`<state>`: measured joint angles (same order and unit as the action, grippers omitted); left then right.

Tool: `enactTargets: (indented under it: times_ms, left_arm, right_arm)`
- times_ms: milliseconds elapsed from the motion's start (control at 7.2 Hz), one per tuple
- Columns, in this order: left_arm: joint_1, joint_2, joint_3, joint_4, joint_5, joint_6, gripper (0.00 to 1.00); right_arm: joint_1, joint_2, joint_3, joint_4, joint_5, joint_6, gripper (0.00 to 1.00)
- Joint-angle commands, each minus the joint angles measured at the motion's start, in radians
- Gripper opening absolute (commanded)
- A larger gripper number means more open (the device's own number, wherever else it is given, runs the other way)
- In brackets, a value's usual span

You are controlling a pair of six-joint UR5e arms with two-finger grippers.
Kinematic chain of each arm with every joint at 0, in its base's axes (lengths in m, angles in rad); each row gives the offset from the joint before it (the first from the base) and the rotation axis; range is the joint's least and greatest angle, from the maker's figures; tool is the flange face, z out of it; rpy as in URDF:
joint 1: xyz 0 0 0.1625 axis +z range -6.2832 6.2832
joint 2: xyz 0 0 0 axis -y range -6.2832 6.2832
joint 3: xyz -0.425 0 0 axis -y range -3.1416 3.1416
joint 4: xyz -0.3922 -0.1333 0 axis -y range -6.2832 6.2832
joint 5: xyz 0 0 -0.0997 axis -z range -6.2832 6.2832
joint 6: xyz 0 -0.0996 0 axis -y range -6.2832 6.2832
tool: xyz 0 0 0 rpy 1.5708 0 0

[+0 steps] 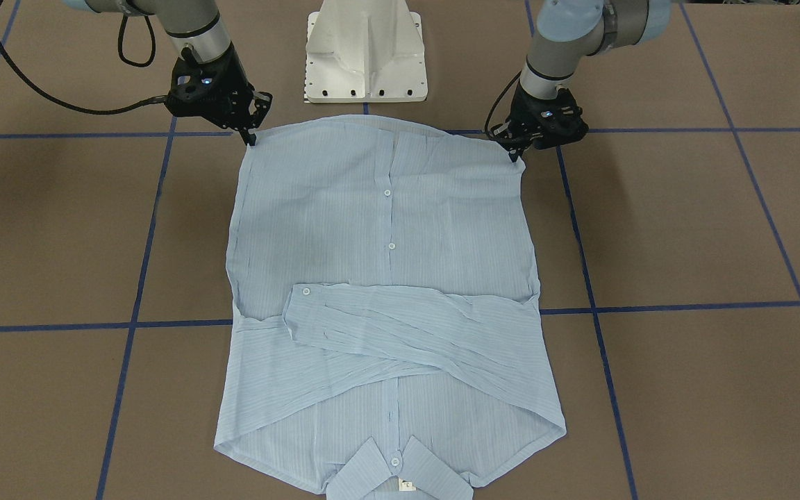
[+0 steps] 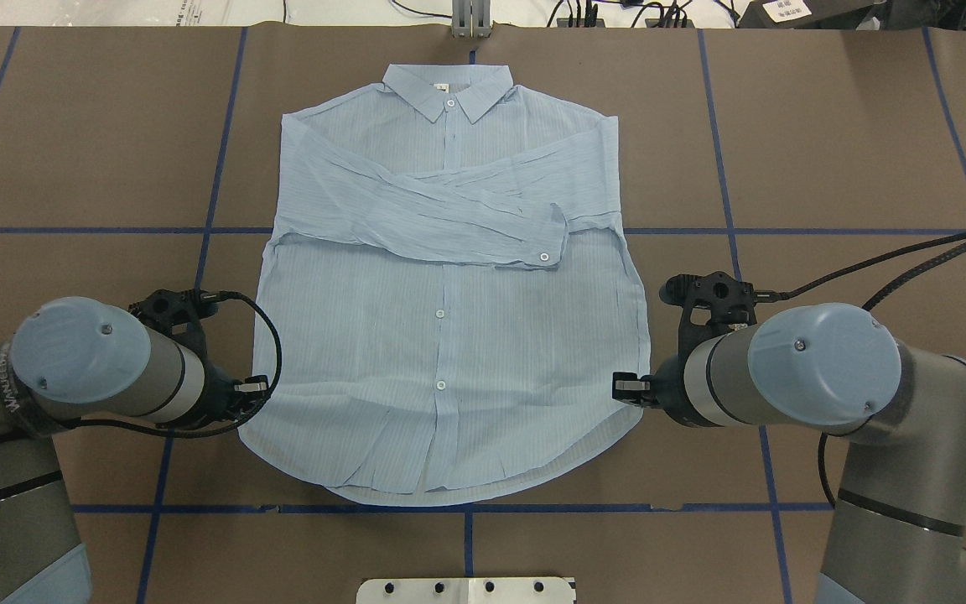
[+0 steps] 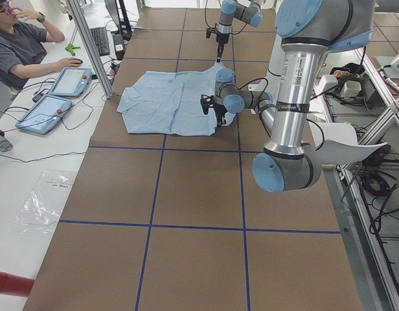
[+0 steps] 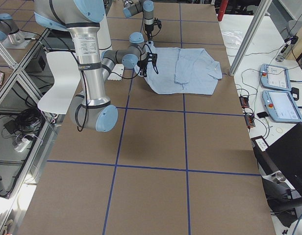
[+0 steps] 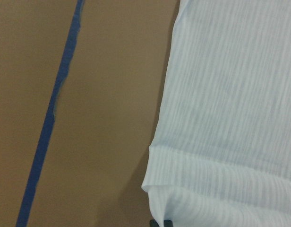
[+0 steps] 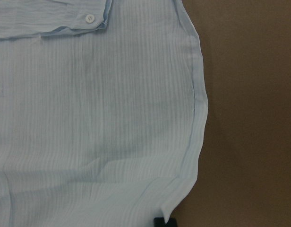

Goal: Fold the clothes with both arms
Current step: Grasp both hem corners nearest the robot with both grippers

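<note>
I am looking at a brown desk point(image 2: 827, 151) gridded with blue tape lines point(image 2: 785, 231). The robot's white pedestal base point(image 1: 365, 55) is standing at the robot's edge. Past the opposite edge, a person point(image 3: 21, 45) is sitting beside two blue-rimmed handheld consoles point(image 3: 47, 110).

The thin pale-blue long-sleeved button-up shirt point(image 2: 449, 335) is lying flat and front up in the middle of the desk. Its collar is pointing toward the operators' edge and its hem toward the robot's edge, with both sleeves crossing over the chest.

The black two-finger left hand point(image 1: 514, 156) is pinching the hem corner nearer the desk's left end, its fingers closed to a point on the cloth. The black right hand point(image 1: 251, 137) is gripping the opposite hem corner the same way. In each wrist view the corner is rising slightly to a dark fingertip.

The grey tubular left arm point(image 2: 97, 361) and right arm point(image 2: 785, 369) are reaching in from either side of the shirt, forearms turning inward and hands pointing down at the desk.
</note>
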<state>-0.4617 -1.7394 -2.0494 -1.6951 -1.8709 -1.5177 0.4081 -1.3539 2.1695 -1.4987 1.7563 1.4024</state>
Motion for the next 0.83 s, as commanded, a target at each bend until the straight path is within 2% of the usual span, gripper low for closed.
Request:
enactTargets:
  times_ms: [0, 694]
  left_arm:
    - [-0.023, 0.001, 0.000, 0.005, -0.051, 0.001, 0.00]
    - [-0.046, 0.012, -0.018, 0.008, -0.143, 0.001, 0.00]
  right_arm:
    - [0.002, -0.010, 0.032, 0.000, 0.000, 0.003, 0.00]
    - [0.014, -0.037, 0.068, -0.002, 0.026, 0.007, 0.00]
